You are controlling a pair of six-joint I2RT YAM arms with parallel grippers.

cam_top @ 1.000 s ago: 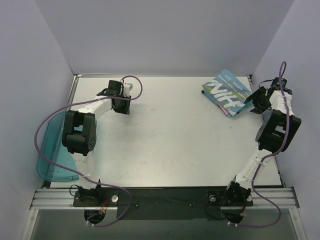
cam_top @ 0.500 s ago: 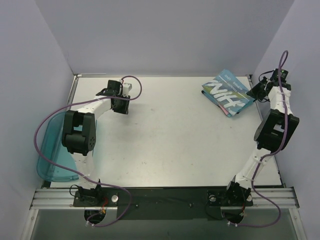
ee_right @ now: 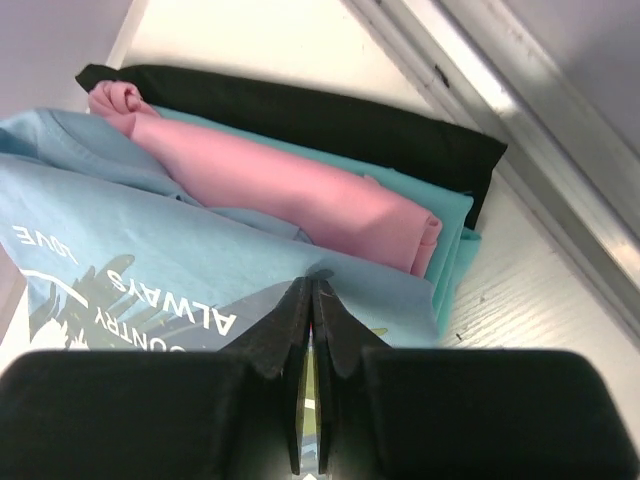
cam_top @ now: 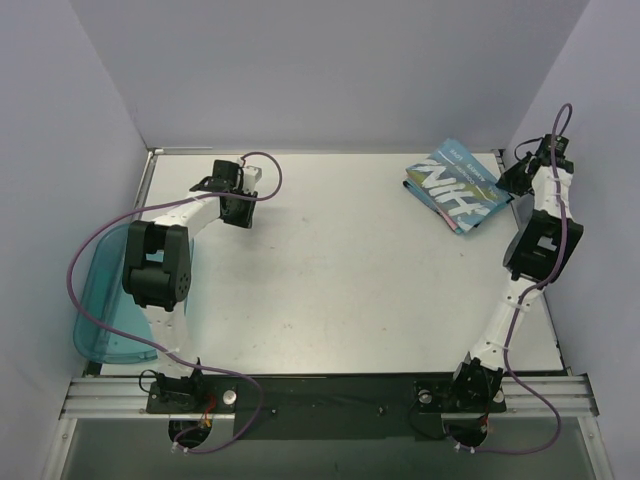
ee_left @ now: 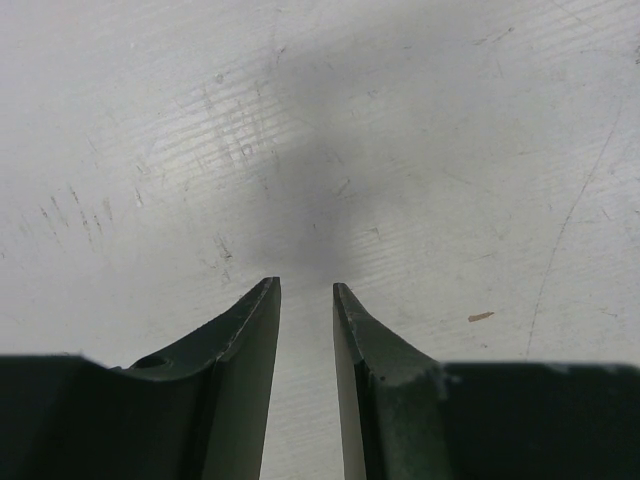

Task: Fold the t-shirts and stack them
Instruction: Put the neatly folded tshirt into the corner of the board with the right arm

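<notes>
The folded t-shirts lie in one stack (cam_top: 455,188) at the table's far right. In the right wrist view the light blue t-shirt (ee_right: 150,260) with white lettering is on top. Under it are a pink t-shirt (ee_right: 270,180), a teal t-shirt (ee_right: 452,215) and a black one (ee_right: 330,115). My right gripper (ee_right: 312,285) is shut at the blue shirt's edge, with a small pucker of blue cloth at its tips. In the top view it (cam_top: 507,180) sits at the stack's right edge. My left gripper (ee_left: 306,290) is open a little and empty, low over bare table at the far left (cam_top: 238,210).
A translucent teal plastic bin (cam_top: 105,295) hangs off the table's left edge beside the left arm. A metal rail (ee_right: 500,110) and the right wall run close behind the stack. The purple walls close in the table on three sides.
My right wrist has moved level toward the far right corner. The stack looks the same. The left arm has barely moved.
</notes>
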